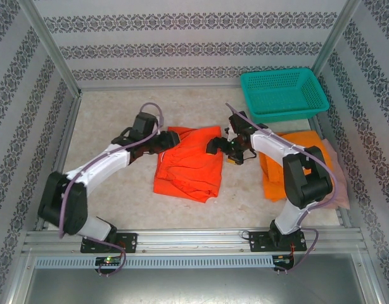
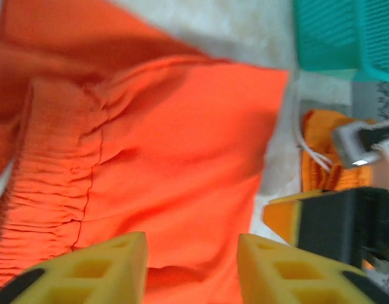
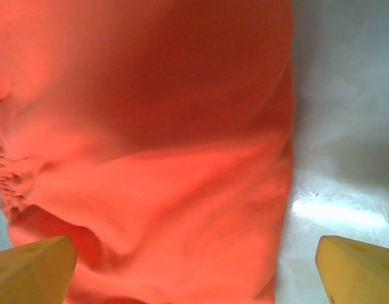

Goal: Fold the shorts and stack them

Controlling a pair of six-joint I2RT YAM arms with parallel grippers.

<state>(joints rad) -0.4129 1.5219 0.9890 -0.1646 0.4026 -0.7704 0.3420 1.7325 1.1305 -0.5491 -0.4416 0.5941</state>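
Where the two arms are bolted to the ribbed metal rail (image 1: 194, 239) at the near edge, we begin on bare aluminium. Beyond it spreads the table (image 1: 112, 120), pale and faintly speckled. At mid-table lies a bright orange pair of shorts (image 1: 188, 168), soft and rumpled, lying as a rough rectangle, its elastic waistband (image 2: 49, 190) gathered into fine puckers. We see the left gripper (image 1: 166, 142) at the cloth's far left edge. From its wrist, the yellow jaws stand partly apart with nothing pinched between them. The right gripper (image 1: 213, 147) hovers at the far right edge, jaws spread wide and released, with orange cloth beneath them. To the right, beside the right arm, a folded orange pair (image 1: 277, 171) rests on a dusty pink pair (image 1: 332, 158) whose edge peeks out. Farther back, in the far right corner, sits a rectangular teal plastic mesh basket (image 1: 283, 95). Walls (image 1: 194, 44) of pale paper with dark ornamental bands close the booth on three sides.
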